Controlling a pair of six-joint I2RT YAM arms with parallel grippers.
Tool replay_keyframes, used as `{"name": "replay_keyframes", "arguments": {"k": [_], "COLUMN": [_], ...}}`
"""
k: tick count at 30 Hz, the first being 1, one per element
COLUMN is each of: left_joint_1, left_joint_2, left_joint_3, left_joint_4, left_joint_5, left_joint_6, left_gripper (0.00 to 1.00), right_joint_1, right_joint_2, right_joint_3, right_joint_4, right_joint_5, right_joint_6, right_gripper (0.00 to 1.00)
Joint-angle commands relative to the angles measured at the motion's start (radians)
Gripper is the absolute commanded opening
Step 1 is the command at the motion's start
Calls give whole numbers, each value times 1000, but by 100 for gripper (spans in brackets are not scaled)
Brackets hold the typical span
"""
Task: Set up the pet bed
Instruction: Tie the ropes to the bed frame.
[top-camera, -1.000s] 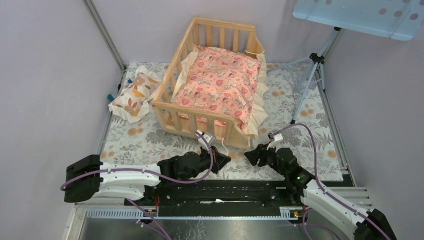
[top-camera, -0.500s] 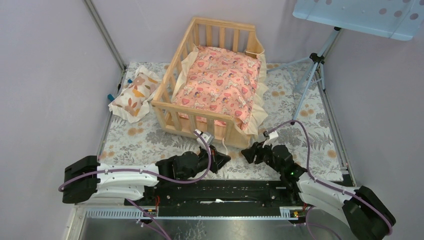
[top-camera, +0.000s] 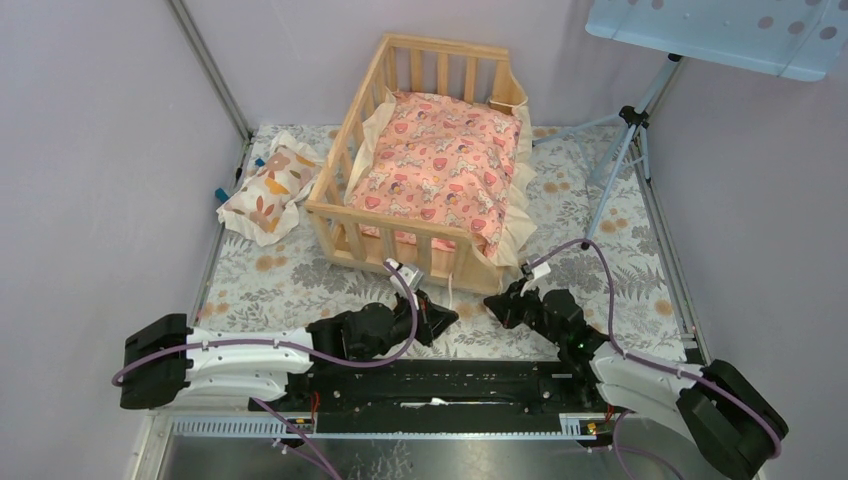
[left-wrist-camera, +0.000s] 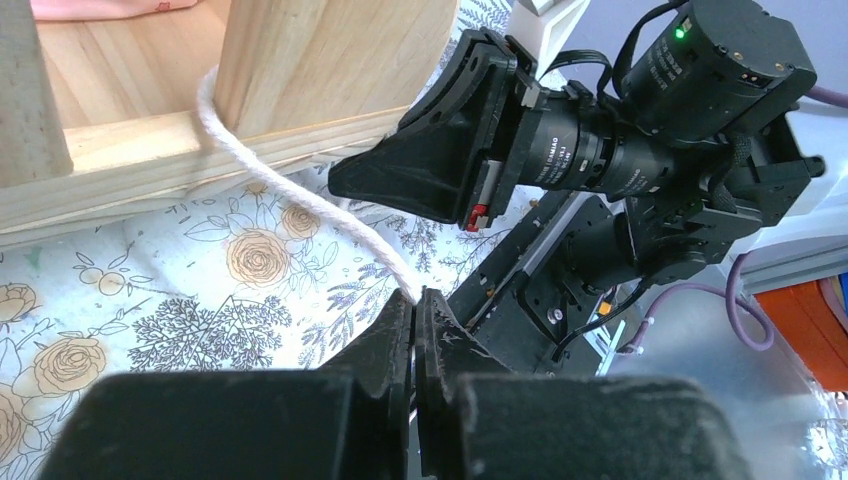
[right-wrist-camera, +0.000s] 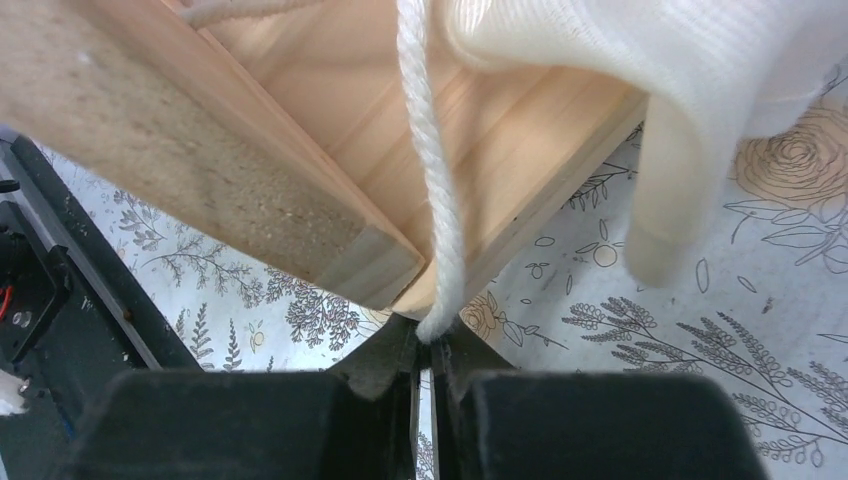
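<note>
A: Top view first. Where's the pet bed?

B: The pet bed (top-camera: 390, 224) sits mid-table on the floral cloth (top-camera: 260, 285), toward the back. The pink cushion (top-camera: 440, 165) lies inside it, w/ its cream ruffle spilling over the right side. The small leaf-print pillow (top-camera: 265, 190) lies on the cloth just left of the bed, outside the frame. A tripod (top-camera: 625, 150) stands off to the right. Both your arms reach in low. The left gripper (top-camera: 450, 318) is just in front of the near rail, and the right gripper (top-camera: 497, 305) is by the near-right corner.

A: Left wrist view?

B: Your left fingers are pressed together, pinching a white cord (left-wrist-camera: 300, 200) right at the tips. The cord runs up and left from there, then wraps round a post at the bed's base. Your right gripper shows just beyond, tips pointing at the bed's edge. You can't read its grip from this angle.

A: And the right wrist view?

B: Here your right fingers are pressed together too, w/ the end of a white cord loose at the tips. It runs straight up across the edge of the bed's wood base. The cushion's ruffle hangs just right of it. I can't tell whether it's the same cord your left holds.
</note>
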Motion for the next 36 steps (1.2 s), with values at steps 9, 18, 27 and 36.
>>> {"name": "replay_keyframes", "arguments": {"k": [9, 18, 27, 36], "left_joint_1": [-5, -4, -4, -6], "left_joint_2": [-54, -40, 57, 130], "left_joint_3": [-1, -23, -40, -38], "left_joint_4": [-36, -52, 47, 117], "left_joint_5": [-64, -92, -68, -54], "left_joint_6": [27, 31, 20, 0], "left_gripper": [0, 0, 0, 0], "right_joint_1": [-20, -19, -19, -19], "right_joint_2": [-463, -501, -369, -433], "right_joint_3": [136, 298, 380, 305], "right_joint_4": [-600, -787, -683, -508], "right_joint_5": [61, 17, 1, 55], "right_joint_6": [95, 320, 599, 876], "right_gripper": [0, 0, 0, 0]}}
